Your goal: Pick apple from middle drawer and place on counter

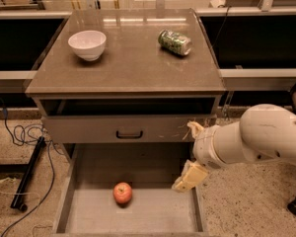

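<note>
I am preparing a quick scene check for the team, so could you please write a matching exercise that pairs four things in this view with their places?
Things:
1. apple
2. white bowl
3. green drink can
4. gripper

Places:
A. on the counter, back left, upright
B. at the right wall of the middle drawer, open
C. on the floor of the pulled-out middle drawer
D. on the counter, back right, lying on its side

Pairs: 1-C, 2-A, 3-D, 4-B
</note>
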Motion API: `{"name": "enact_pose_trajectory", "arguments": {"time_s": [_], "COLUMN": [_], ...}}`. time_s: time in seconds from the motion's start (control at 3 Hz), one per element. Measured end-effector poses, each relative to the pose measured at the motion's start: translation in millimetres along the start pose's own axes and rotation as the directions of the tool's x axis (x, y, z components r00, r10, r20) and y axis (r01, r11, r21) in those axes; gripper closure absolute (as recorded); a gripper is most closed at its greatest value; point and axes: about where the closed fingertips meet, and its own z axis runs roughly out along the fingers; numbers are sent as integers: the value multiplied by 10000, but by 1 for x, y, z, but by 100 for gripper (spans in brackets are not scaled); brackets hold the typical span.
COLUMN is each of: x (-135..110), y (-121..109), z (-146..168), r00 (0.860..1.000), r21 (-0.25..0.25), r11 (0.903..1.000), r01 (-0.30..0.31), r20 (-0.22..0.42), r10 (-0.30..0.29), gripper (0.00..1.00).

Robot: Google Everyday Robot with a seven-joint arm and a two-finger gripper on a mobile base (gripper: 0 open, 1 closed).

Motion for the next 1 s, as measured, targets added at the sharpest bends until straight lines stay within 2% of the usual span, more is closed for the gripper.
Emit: {"name": "enact_pose_trajectory", "arguments": {"time_s": [0.33, 0.67, 1.0], "x": [16, 31, 29], "y": [29, 63, 80], "z": [42, 98, 142], "r00": [9985, 9961, 9936], "r21": [-590, -1141, -1289], "r11": [9969, 9904, 9893], "r01": [-525, -778, -687], "r20": [89, 331, 806], "r10": [531, 821, 795], "gripper": [0, 0, 0]}}
